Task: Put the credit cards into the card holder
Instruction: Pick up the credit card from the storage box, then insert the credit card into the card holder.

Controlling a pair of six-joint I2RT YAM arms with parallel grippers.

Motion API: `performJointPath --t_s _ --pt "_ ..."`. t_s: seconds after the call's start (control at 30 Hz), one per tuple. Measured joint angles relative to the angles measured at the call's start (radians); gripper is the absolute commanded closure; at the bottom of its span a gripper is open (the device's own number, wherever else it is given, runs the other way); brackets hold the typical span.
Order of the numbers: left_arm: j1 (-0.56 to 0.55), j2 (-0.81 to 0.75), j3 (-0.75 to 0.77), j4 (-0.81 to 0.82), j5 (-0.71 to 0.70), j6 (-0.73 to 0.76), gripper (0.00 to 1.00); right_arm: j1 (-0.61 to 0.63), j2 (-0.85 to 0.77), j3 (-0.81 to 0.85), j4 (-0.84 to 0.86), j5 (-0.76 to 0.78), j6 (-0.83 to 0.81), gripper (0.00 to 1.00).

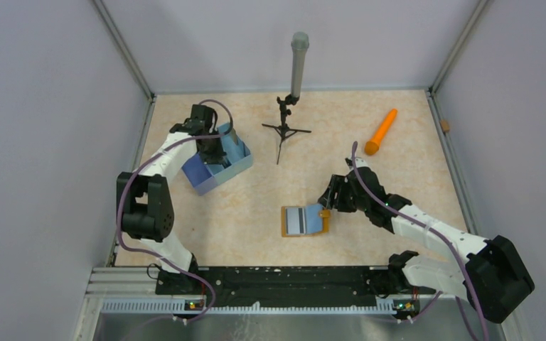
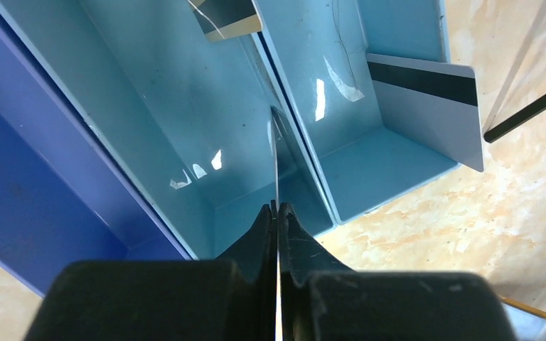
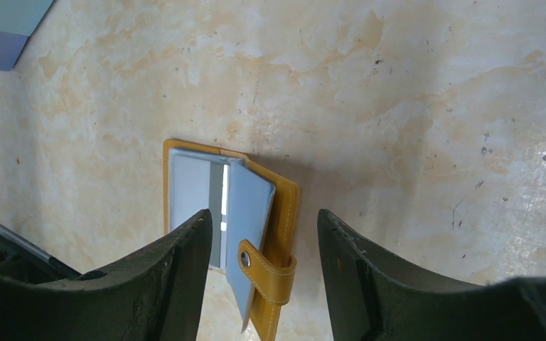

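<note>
**Blue tray, a pinched card, an open wallet**

The left gripper [image 2: 277, 207] reaches down into a light-blue pocket of the tray [image 1: 222, 177]. Its jaws are pressed together on what looks like a thin card [image 2: 276, 163] seen edge-on, though the view is too narrow to tell how much of it is caught. Taking it by the edge makes sense, since a flat card standing against a divider offers no other hold. A striped card [image 2: 430, 106] leans on the wall of the next pocket over, and another card [image 2: 229, 15] shows at the tray's far end. I judge that several trips are left.

The wallet [image 3: 231, 209] lies open on the bench [image 1: 256, 206], well apart from the tray on its near-right side, with the snap tab [image 3: 266, 266] curled inward. The right gripper [image 3: 263, 217] hovers over it, jaws wide apart and holding nothing. It is probably there to steady the cover while a card slides in.

A tripod stand [image 1: 284, 130] sits just right of the tray's far corner. An orange stick [image 1: 382, 131] lies much farther right. Neither crosses the straight line from tray to wallet. The tray's own walls are the nearer hindrance, so the card likely has to rise straight out before it travels.
</note>
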Motion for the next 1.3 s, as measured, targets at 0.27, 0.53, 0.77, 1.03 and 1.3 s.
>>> performJointPath --t_s 0.27,0.53,0.77,1.03,1.3 --pt "0.002 -0.042 0.037 -0.064 -0.006 0.021 1.0 0.0 -0.011 0.0 -0.007 0.001 -0.001 0.45" --pt "0.002 -0.275 0.129 -0.128 0.058 0.103 1.0 -0.004 -0.068 0.063 -0.063 0.027 -0.071 0.37" --pt "-0.085 -0.406 0.138 -0.167 0.272 0.217 1.0 -0.072 -0.13 0.143 -0.031 -0.11 -0.184 0.27" --pt "-0.351 -0.396 0.032 -0.181 0.641 0.337 1.0 -0.118 -0.119 0.159 0.089 -0.537 -0.238 0.24" --pt "-0.407 -0.377 -0.069 -0.09 0.935 0.31 1.0 -0.113 -0.069 0.122 0.247 -0.855 -0.166 0.32"
